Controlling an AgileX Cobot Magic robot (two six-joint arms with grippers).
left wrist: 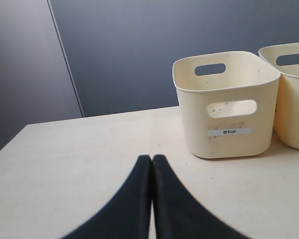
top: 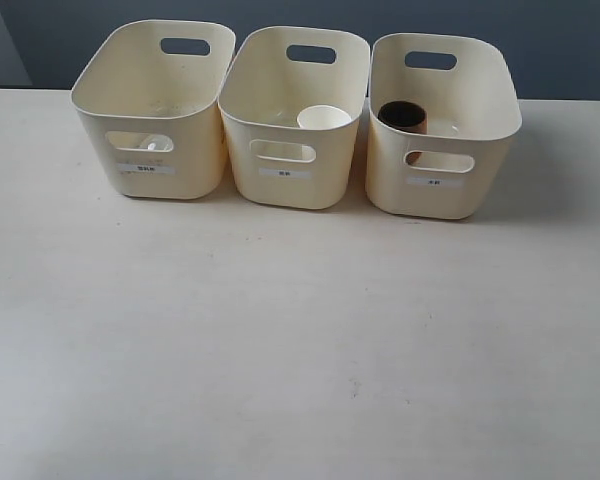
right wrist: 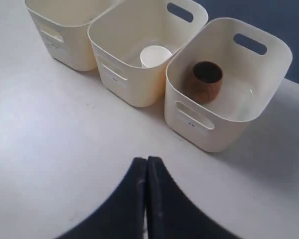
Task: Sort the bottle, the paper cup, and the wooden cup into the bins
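Three cream-yellow bins stand in a row at the back of the table: left bin [top: 150,105], middle bin [top: 292,110], right bin [top: 442,120]. The white paper cup [top: 323,118] [right wrist: 155,55] stands upright in the middle bin. Inside the right bin sits the brown wooden cup [top: 404,117] [right wrist: 204,81]. Through the left bin's front handle cut-out a white bottle cap [top: 153,146] shows; the rest of the bottle is hidden. Neither arm appears in the exterior view. My left gripper [left wrist: 152,158] is shut and empty, short of the left bin [left wrist: 224,104]. My right gripper [right wrist: 147,160] is shut and empty over bare table.
The pale wooden table [top: 300,340] stretches in front of the bins. A dark blue wall [top: 380,20] rises behind them. The table's back-left edge [left wrist: 55,123] shows in the left wrist view.
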